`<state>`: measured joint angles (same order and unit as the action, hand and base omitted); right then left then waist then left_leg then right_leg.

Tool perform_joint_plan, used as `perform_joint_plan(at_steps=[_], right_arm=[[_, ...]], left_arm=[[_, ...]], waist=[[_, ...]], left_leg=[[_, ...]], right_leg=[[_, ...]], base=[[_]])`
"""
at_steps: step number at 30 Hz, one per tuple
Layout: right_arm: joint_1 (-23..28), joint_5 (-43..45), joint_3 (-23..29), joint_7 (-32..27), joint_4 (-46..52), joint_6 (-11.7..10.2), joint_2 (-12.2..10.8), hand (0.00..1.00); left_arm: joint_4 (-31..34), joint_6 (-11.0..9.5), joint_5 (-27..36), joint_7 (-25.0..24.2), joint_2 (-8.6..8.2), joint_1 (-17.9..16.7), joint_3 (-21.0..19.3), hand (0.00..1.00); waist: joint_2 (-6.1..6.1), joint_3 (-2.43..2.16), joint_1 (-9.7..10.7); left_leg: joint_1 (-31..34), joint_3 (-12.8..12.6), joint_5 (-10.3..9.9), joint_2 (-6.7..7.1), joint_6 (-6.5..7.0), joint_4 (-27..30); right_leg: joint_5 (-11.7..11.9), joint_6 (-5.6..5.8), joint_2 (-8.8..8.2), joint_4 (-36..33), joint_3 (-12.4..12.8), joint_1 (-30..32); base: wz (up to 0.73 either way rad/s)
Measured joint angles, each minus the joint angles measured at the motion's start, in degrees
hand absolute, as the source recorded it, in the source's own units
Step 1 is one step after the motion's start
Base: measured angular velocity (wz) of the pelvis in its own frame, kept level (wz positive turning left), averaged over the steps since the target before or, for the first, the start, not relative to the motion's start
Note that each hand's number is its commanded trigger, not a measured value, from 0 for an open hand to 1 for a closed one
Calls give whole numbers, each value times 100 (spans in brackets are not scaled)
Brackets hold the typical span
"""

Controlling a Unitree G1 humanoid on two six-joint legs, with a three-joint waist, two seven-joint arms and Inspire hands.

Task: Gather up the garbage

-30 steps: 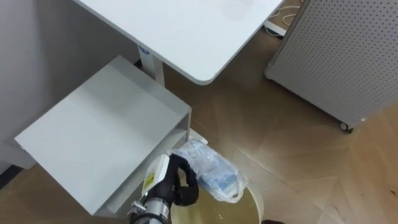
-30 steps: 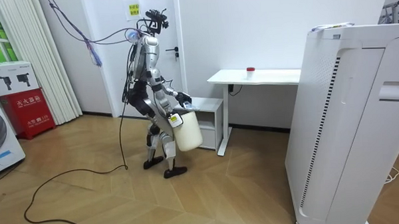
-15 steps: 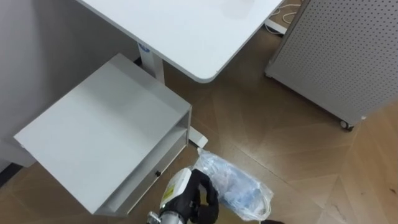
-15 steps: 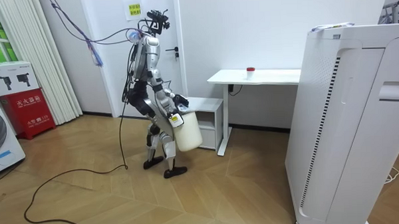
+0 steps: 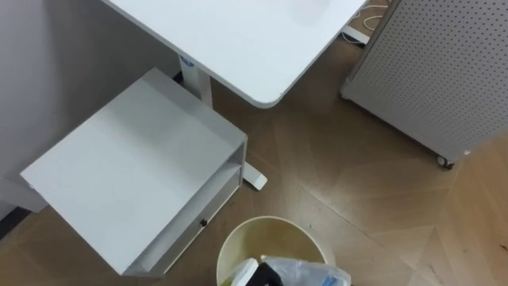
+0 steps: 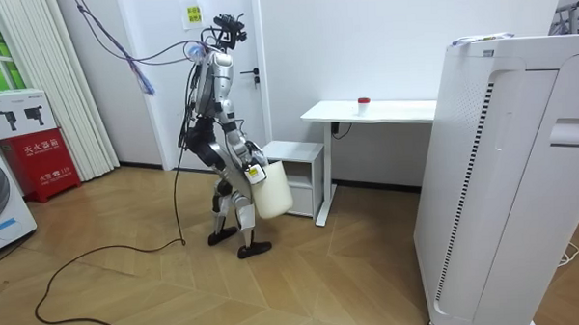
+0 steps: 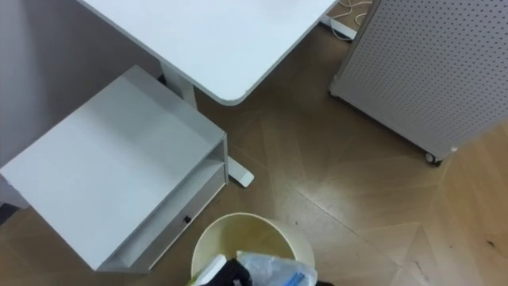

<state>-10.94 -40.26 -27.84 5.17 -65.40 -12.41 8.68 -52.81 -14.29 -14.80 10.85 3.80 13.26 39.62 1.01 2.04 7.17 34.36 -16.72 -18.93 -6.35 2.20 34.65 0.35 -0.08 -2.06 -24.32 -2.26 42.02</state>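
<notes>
Bag (image 5: 309, 274) at bin (image 5: 274, 234) mouth, both cut off by the lower edge.
Left robot hand (image 5: 264, 276) mostly out of view, left of bag; can't tell whether its fingers clamp it.

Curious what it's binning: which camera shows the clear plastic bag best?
Left eye view: the clear plastic bag spreads widest, at the round cream bin's mouth. Right eye view shows less; room view, too small to tell.

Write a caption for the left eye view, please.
Left hand and a clear plastic bag at the mouth of the cream bin, beside a white cabinet.
</notes>
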Motion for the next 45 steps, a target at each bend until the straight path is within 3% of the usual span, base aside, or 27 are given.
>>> perform_joint_plan(at_steps=[1, 2, 3, 17, 21, 26, 35, 37, 41, 44, 45], right_arm=[[2, 1, -1, 9, 5, 0, -1, 100], [8, 1, -1, 24, 13, 0, -1, 100], [21, -3, -1, 53, 16, 0, -1, 100], [21, -77, 30, 131, -23, 9, 4, 100], [-108, -157, 164, 166, -160, 142, -12, 100], [-143, -210, 378, 210, -330, 211, -7, 100], [-9, -340, 1053, 318, -328, 317, -8, 100], [51, -343, 1163, 310, -285, 314, 18, 100], [232, -237, 1189, 308, -87, 318, 31, 100], [464, -91, 1390, 314, 106, 321, 26, 100], [539, 23, 1510, 328, 107, 321, 14, 100]], left_arm=[[58, 0, -13, -42, 56, -50, -3, 85], [76, 1, -47, -54, 74, -64, -3, 53], [83, 2, -103, -111, 97, -75, 1, 0], [111, 16, -231, -187, 152, -229, -16, 0], [111, 19, -231, -173, 179, -226, -192, 0], [150, 19, -298, -128, 216, -264, -484, 0], [1069, 7, -625, -125, 476, -333, -674, 0], [1407, 4, -630, -20, 628, -383, -738, 0], [2013, 0, -763, 216, 677, -656, -1295, 0], [2522, -61, -965, 436, 712, -833, -1773, 0], [2764, -136, -978, 543, 703, -934, -1966, 0]], waist=[[-3, -4, -19], [-3, -4, -33], [-2, -4, -73], [7, 3, -248], [14, 8, -273], [73, 62, -298], [13, 92, -256], [-28, 96, -290], [-50, 75, -320], [-52, 30, -370], [-48, 2, -379]], left_leg=[[-3, 4, 7, 2, 0, -13], [-2, 2, 11, 3, 0, -21], [-2, -2, 17, 5, 2, -31], [-86, -146, 29, 10, 0, -195], [-113, -178, 29, 19, 1, -208], [-397, -183, 47, 88, 14, -366], [-976, -228, -7, 111, 50, -499], [-1210, -379, -25, 80, 58, -563], [-1652, -727, -72, 81, 39, -699], [-2123, -1123, -87, 30, 31, -1012], [-2331, -1329, -101, -16, 21, -1114]], right_leg=[[14, 4, -1, 29, 0, -7], [24, 6, 0, 45, 1, -9], [34, 8, 0, 61, 4, -12], [38, 12, 9, 145, 35, -12], [38, 13, -5, 159, 34, -25], [13, 34, -52, 172, 40, -227], [-12, 105, -58, 319, 30, -807], [33, 107, -34, 429, 25, -1001], [108, 30, -42, 464, -160, -1201], [188, -90, -55, 593, -481, -1487], [123, -199, -103, 507, -778, -1597]], base=[[0], [0], [0], [-3], [-3], [0], [-2], [-24], [-54], [-56], [-48]])
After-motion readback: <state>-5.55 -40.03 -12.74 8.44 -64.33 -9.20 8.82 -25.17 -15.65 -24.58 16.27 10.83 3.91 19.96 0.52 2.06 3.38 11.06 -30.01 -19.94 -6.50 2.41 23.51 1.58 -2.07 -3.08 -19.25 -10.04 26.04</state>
